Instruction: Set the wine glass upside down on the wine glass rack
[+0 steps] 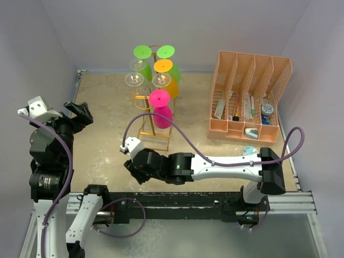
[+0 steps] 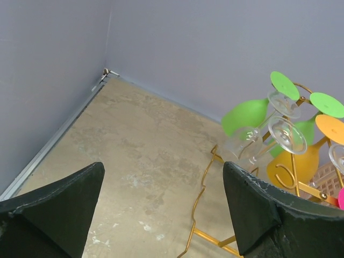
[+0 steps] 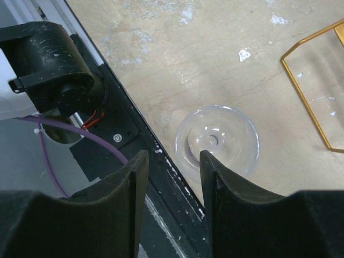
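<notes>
A clear wine glass (image 3: pixel 217 142) stands upright on the table near its front edge, seen from above in the right wrist view. My right gripper (image 3: pixel 171 158) is open just above and beside it, the right finger (image 3: pixel 226 199) overlapping its rim, nothing held. In the top view the right gripper (image 1: pixel 134 171) hides the glass. The gold wire wine glass rack (image 1: pixel 154 134) stands at the back centre with green (image 1: pixel 143 52), orange (image 1: pixel 163 65), pink (image 1: pixel 159 98) and clear (image 1: pixel 134 79) glasses hanging upside down. My left gripper (image 1: pixel 80 112) is open and empty, raised at the far left.
A peach mesh organizer (image 1: pixel 247 97) with small items stands at the back right. The black front rail (image 3: pixel 134 145) runs right beside the clear glass. The rack's base wire shows in the left wrist view (image 2: pixel 207 185) and the right wrist view (image 3: pixel 312 91). Walls close the back and sides.
</notes>
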